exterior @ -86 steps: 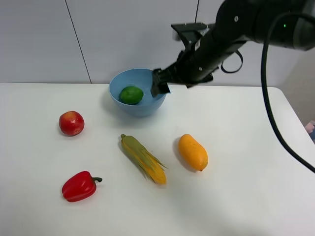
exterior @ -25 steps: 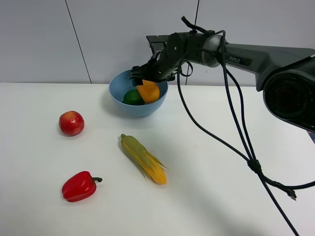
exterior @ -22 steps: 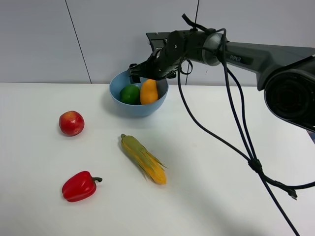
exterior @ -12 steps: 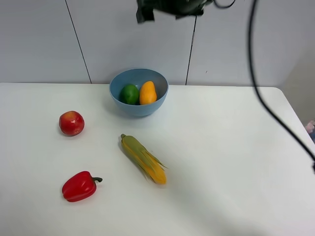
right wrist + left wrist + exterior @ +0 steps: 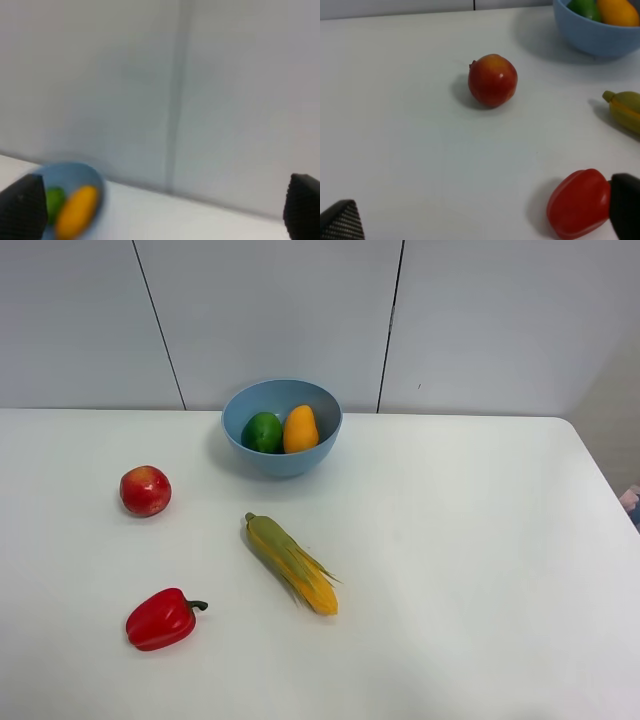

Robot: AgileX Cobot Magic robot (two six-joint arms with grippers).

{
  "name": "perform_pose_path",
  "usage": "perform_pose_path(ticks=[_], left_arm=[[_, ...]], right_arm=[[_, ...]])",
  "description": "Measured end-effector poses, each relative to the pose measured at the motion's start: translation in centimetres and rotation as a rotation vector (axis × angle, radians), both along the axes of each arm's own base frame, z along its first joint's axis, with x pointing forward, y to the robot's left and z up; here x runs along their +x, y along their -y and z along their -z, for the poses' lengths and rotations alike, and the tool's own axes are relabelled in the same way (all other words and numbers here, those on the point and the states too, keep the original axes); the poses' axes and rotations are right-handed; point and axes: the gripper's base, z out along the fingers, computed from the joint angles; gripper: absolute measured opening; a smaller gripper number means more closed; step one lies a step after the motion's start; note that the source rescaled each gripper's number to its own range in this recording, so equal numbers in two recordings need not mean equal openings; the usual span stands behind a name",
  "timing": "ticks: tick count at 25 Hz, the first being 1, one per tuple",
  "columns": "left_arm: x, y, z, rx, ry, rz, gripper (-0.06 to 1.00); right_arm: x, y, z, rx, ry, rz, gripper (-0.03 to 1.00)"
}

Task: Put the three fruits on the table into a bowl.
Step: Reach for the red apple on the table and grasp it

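From the high camera we see the white table point(image 5: 450, 540) with the blue bowl point(image 5: 285, 462) standing near its far edge, in front of the wall point(image 5: 480, 320). Inside the bowl the lime point(image 5: 263, 432) and the mango point(image 5: 300, 429) sit side by side, touching, the mango propped upright. The apple point(image 5: 145, 490) rests on the table well apart from the bowl, toward the left side. A corn cob point(image 5: 292, 563) lies at a slant near the middle of the table, and a red pepper point(image 5: 160, 619) lies closer to the near edge, below the apple in this view. Neither arm shows here. In the left wrist view, the left gripper point(image 5: 483, 218) hangs over the table with its jaws spread wide, one dark fingertip at each lower corner of the picture. The apple lies ahead of it on bare table, the pepper sits just beside one fingertip, and the bowl with its two fruits shows at the far corner. In the right wrist view, which is blurred, the right gripper point(image 5: 161, 210) is also spread wide. It faces the wall, and the bowl with the lime and mango shows beside one fingertip.
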Motion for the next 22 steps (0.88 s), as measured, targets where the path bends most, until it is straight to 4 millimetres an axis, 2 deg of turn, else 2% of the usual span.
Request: perform_pose_path(ticks=[2,3,5,9,10,13,15,19,22], left_arm=[[0.0,0.0,0.0,0.0,0.0,0.0,1.0],[0.0,0.0,0.0,0.0,0.0,0.0,1.0],[0.0,0.0,0.0,0.0,0.0,0.0,1.0],[0.0,0.0,0.0,0.0,0.0,0.0,1.0],[0.0,0.0,0.0,0.0,0.0,0.0,1.0],[0.0,0.0,0.0,0.0,0.0,0.0,1.0],[0.0,0.0,0.0,0.0,0.0,0.0,1.0],[0.0,0.0,0.0,0.0,0.0,0.0,1.0],[0.0,0.0,0.0,0.0,0.0,0.0,1.0]], right_arm=[[-3.6,2.4,2.0,0.013,-0.006,0.092,0.85],[-5.1,3.3,3.5,0.015,-0.027,0.141,0.85],[-9.4,4.5,5.9,0.03,-0.025,0.224,0.85],[-16.5,4.9,12.4,0.036,-0.037,0.305,0.85],[-17.5,4.8,13.7,0.036,-0.036,0.307,0.85],[-19.8,4.6,17.1,0.041,-0.037,0.304,0.85],[-20.1,4.6,18.7,0.039,-0.064,0.304,0.85],[-19.1,4.7,21.0,0.031,-0.144,0.306,0.85],[-18.8,4.7,21.6,0.029,-0.164,0.306,0.85]])
